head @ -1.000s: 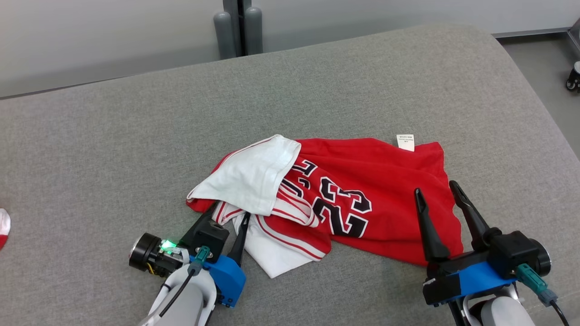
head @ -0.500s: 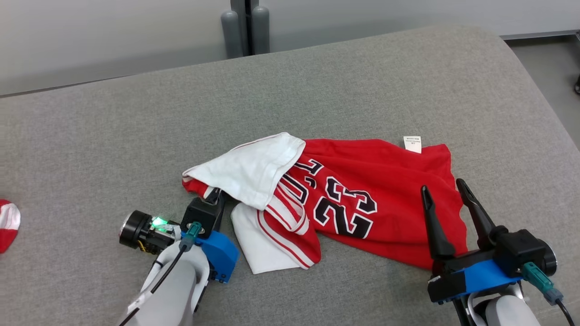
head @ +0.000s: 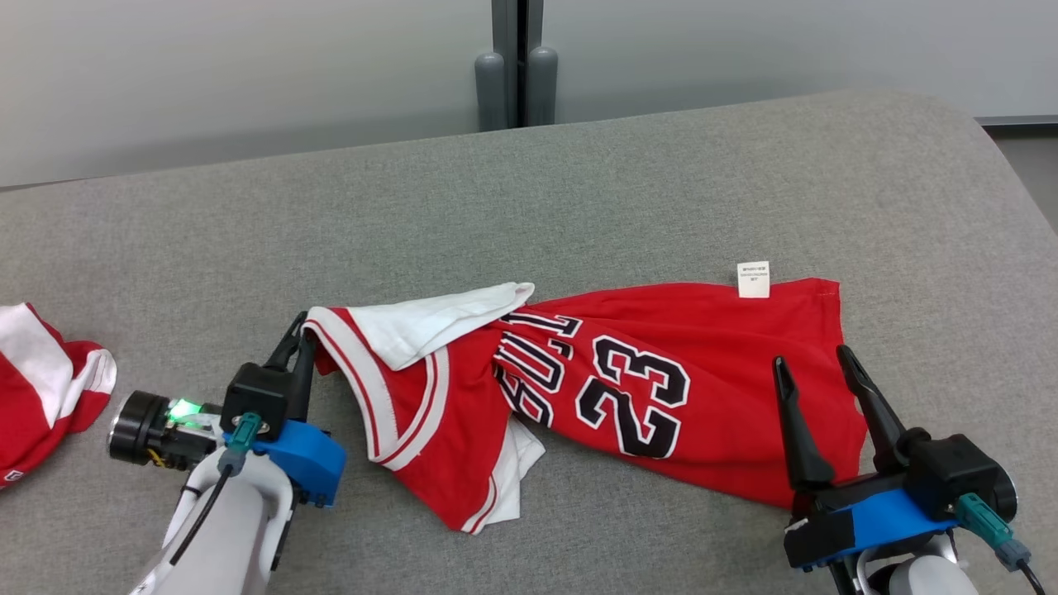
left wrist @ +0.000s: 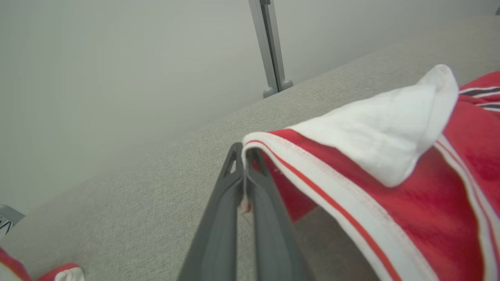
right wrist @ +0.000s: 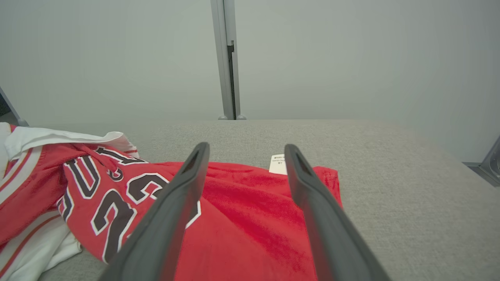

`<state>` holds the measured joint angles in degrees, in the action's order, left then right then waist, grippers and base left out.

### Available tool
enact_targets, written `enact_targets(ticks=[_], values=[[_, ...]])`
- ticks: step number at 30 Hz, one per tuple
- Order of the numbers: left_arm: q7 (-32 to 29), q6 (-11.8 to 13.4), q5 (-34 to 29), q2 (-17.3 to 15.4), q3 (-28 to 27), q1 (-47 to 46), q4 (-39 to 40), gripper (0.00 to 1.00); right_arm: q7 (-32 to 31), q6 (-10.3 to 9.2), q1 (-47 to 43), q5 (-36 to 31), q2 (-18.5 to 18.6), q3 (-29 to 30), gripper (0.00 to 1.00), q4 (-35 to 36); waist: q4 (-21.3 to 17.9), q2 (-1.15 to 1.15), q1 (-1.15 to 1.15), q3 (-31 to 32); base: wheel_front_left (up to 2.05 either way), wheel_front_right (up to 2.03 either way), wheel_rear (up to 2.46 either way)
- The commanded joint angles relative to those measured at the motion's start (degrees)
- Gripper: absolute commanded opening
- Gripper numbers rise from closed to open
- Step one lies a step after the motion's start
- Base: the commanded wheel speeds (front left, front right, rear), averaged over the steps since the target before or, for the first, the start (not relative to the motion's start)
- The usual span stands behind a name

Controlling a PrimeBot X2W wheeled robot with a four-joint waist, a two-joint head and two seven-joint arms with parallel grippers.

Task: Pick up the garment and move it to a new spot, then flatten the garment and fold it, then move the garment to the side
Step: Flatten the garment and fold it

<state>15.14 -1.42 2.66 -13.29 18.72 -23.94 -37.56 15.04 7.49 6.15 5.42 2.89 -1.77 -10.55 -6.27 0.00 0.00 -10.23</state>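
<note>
The red jersey (head: 628, 388) lies on the gray cushion (head: 579, 190). The left gripper (head: 299, 329) is pinched tight on its white-edged strap at the left end. The right gripper (head: 812, 357) stands wide apart over the right end, holding nothing. Folds hide some of the jersey's letters. Another red and white cloth (head: 41, 388) is cut off at the left edge.

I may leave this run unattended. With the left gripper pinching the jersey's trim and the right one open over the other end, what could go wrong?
1. The left gripper pinches only the thin trim of the jersey; a pull might slip it free.
2. The right gripper is open, holding nothing, so the jersey may drag bunched rather than flatten.
3. A second garment lies further left; the two could tangle.
</note>
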Motion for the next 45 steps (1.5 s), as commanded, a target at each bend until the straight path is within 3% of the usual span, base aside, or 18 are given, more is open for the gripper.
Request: enact_targets(ticks=[1,20,21,22,30,37,45], values=[[0.0,0.8,0.6,-0.7,-1.0,0.8,0.9,0.00,0.2,0.01,-0.8,0.2,0.0,-0.1,1.00,-0.2,0.2,0.00,0.00,0.2,0.00,0.00,0.00],[0.0,5.1,4.3,-4.4,-12.5,0.7,3.1,0.00,0.2,0.01,-0.6,-1.0,0.0,-0.2,1.00,-1.9,-1.4,0.00,0.00,0.3,0.00,0.00,0.00],[0.0,4.9,4.2,-4.4,-12.5,0.5,2.8,0.39,0.2,0.01,-0.6,-1.1,0.0,-0.2,1.00,-2.0,-1.5,0.00,0.00,0.3,0.00,0.00,0.00],[0.0,4.7,3.9,-4.4,-12.4,0.4,2.5,1.00,0.2,0.01,-0.5,-1.0,0.0,-0.2,1.00,-2.2,-1.5,0.00,0.00,0.4,0.00,0.00,0.00],[0.0,4.8,4.2,-2.4,-13.6,4.5,3.0,1.00,0.2,0.01,-1.8,-1.0,0.0,-0.2,1.00,-3.0,-0.8,0.00,0.00,2.2,0.00,0.00,0.00],[0.0,5.9,3.4,0.4,-14.9,12.2,12.2,1.00,0.2,0.01,-2.7,-0.9,0.0,0.3,1.00,-3.2,1.4,0.00,0.00,3.9,0.00,0.00,0.00],[0.0,2.1,0.6,3.5,-10.5,17.9,19.3,1.00,0.2,0.02,-3.0,-0.4,0.0,-0.4,1.00,-3.4,2.9,0.00,0.00,4.6,0.00,0.00,0.00]])
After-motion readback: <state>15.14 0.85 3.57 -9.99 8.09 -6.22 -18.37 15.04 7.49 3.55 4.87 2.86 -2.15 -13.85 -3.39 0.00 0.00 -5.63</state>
